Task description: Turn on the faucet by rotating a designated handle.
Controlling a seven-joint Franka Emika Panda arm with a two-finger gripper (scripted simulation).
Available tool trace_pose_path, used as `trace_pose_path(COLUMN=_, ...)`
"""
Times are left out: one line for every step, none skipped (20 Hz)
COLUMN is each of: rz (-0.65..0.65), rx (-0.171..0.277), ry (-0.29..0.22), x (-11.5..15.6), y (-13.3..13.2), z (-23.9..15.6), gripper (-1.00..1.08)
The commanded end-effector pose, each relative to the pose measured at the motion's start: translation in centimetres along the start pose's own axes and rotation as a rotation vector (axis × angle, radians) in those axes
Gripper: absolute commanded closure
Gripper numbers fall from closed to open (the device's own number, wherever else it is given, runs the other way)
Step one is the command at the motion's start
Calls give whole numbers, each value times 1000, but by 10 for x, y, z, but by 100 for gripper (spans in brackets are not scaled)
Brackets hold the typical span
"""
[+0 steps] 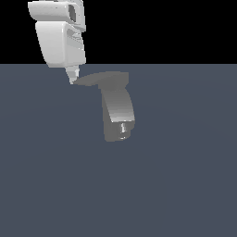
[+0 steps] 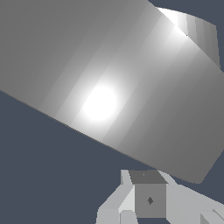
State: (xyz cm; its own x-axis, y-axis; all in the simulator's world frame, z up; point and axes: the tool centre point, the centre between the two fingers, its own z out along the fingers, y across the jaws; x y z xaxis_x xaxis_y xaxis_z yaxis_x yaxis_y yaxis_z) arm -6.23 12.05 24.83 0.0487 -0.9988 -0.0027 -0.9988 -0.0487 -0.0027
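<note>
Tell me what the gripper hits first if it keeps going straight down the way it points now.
Probably the tapered tip of the handle: the gripper sits right at it. Depth is unclear, so it might slip past to the floor.

You're looking at a plain slate-blue floor that runs flat to a straight far edge under black. The only thing you'll find standing on it is the grey faucet, set near the middle, slightly toward the far side in the exterior view.
</note>
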Motion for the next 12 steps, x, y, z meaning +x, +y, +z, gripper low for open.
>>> trace_pose_path(rz=12, rx=-1, ry=2, x=12, y=6, z=0, gripper=108)
trace_pose_path(rz=12, rx=-1, ry=2, x=14, y=8, z=0, gripper=108)
trace_pose_path(rz=12, rx=-2, ry=2, x=16, y=11, z=0, gripper=108)
trace_pose_path(rz=12, rx=-2, ry=2, x=18, y=13, z=0, gripper=108)
trace_pose_path(rz=12, rx=-2, ry=2, x=20, y=16, z=0, gripper=108)
trace_pose_path(rz=12, rx=-2, ry=2, x=22, y=18, z=0, gripper=108)
trace_pose_path(rz=12, rx=-2, ry=2, x=24, y=21, z=0, gripper=108)
trace_pose_path(rz=11, rx=-2, ry=2, x=26, y=23, z=0, gripper=108)
trace_pose_path(rz=11, rx=-2, ry=2, x=28, y=26, z=0, gripper=108)
trace_pose_path(rz=11, rx=-2, ry=2, x=30, y=28, z=0, gripper=108)
trace_pose_path(rz=11, rx=-2, ry=2, x=32, y=31, z=0, gripper=108)
trace_pose_path(rz=11, rx=-2, ry=2, x=34, y=34, z=0, gripper=108)
